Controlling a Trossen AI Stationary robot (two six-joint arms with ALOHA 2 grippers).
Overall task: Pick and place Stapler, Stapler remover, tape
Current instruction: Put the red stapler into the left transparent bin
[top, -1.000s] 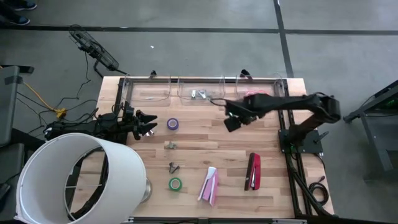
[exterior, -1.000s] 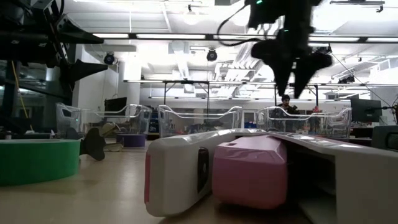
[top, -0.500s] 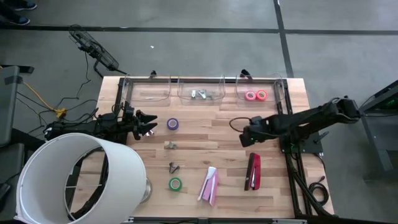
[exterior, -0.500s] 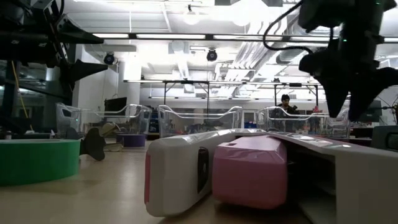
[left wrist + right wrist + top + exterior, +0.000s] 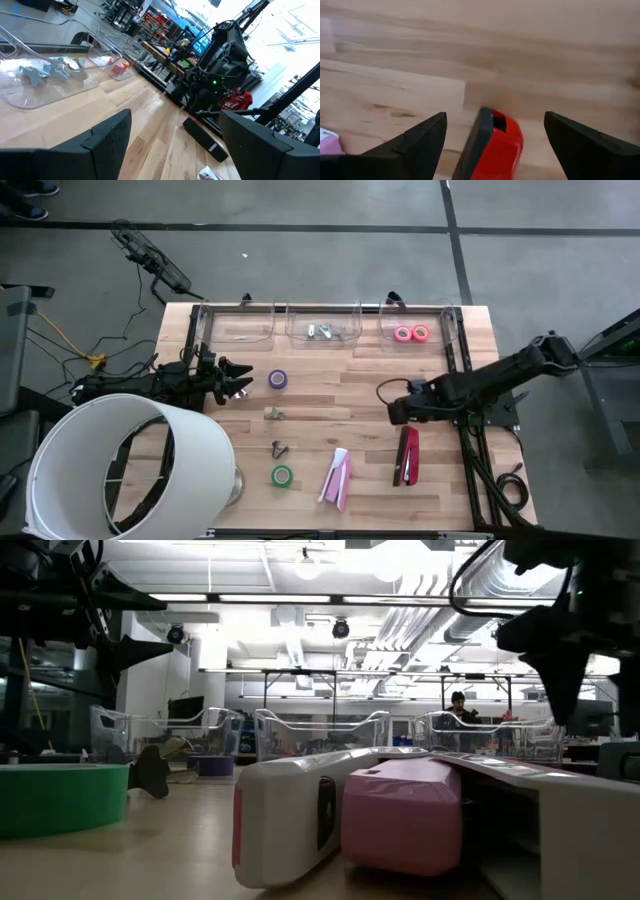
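Right gripper [image 5: 397, 412]: I have it above the table [image 5: 330, 380], fingers spread, nothing between them.
Red stapler [image 5: 407, 455]: lying flat just below and ahead of my right gripper, its near end between the fingers in the wrist view.
Handling: I judge it stiff, fairly heavy, smooth-topped, so it could slip or pivot.
Hold: I'd pinch across the narrow sides near mid-length.
Left gripper [image 5: 238, 382]: waiting spread, purple tape [image 5: 278, 380] just ahead.
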